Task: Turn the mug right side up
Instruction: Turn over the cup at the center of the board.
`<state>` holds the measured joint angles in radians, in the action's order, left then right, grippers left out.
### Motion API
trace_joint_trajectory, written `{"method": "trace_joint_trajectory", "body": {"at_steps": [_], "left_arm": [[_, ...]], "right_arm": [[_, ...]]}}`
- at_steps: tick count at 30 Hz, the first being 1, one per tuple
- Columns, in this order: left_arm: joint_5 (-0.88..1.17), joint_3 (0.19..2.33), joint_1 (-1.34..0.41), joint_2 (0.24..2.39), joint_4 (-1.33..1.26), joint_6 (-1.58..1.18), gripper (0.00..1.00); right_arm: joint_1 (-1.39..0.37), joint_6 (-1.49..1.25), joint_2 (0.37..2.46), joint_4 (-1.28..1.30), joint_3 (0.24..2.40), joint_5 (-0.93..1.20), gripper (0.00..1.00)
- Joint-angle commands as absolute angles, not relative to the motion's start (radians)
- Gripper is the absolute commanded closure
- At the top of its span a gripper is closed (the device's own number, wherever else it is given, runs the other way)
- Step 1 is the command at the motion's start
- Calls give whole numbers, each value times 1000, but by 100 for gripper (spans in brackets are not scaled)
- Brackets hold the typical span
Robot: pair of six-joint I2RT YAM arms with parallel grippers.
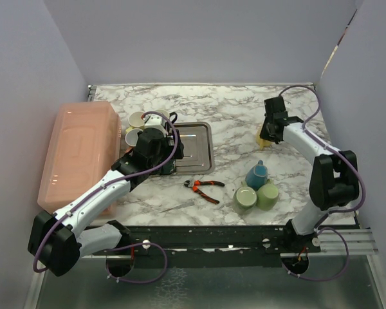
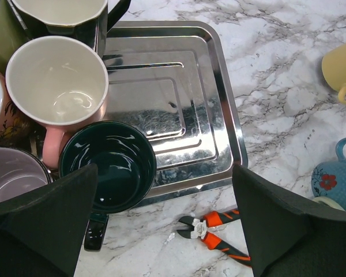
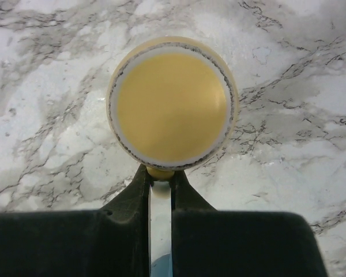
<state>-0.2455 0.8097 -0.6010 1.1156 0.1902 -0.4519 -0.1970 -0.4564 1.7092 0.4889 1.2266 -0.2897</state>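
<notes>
The yellow ceramic mug (image 3: 172, 103) stood upside down on the white marble-patterned tabletop (image 3: 40, 86), far right of the work area, its unglazed foot ring facing up. The right gripper (image 3: 160, 178) was closed to a narrow gap, pinching the mug's handle from both sides. The left gripper (image 2: 164, 213) hung fully open and empty above the steel tray (image 2: 219, 86) and the cluster of upright mugs (image 2: 57, 86).

Assessment: the grasp was in hand and the mug appeared not yet lifted. The next move called for a lift clear of the tabletop, then a half-turn of the wrist to set the mug on its base.
</notes>
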Motion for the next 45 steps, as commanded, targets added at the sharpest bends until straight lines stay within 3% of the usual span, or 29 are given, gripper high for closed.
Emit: {"method": "trace_joint_trajectory", "body": {"at_steps": [1,11,14,19,27,39,45], "left_arm": [[-199,841,-594,1111,199,-455,1],[-21,874,-594,1092,120,-513,1],[128,901,-594,1094,72,-599,1],[267,870,-607,1074,-134,-773,1],[273,777,-682,1016,-470,-1004,1],[214,808,-833,1106,-780,-1058,2],[236,860,-834,1178,-858,-1076,14]], "right_arm": [[-198,-371,1542,296,1178,-202,99],[-269,-347,1275,39,1037,106,99],[-335,-362,1201,-31,1020,147,99],[-417,-451,1088,-167,983,227,99],[-437,-681,935,-406,905,390,99],[-440,-851,838,-544,880,532,99],[-440,-913,833,-489,900,575,99]]}}
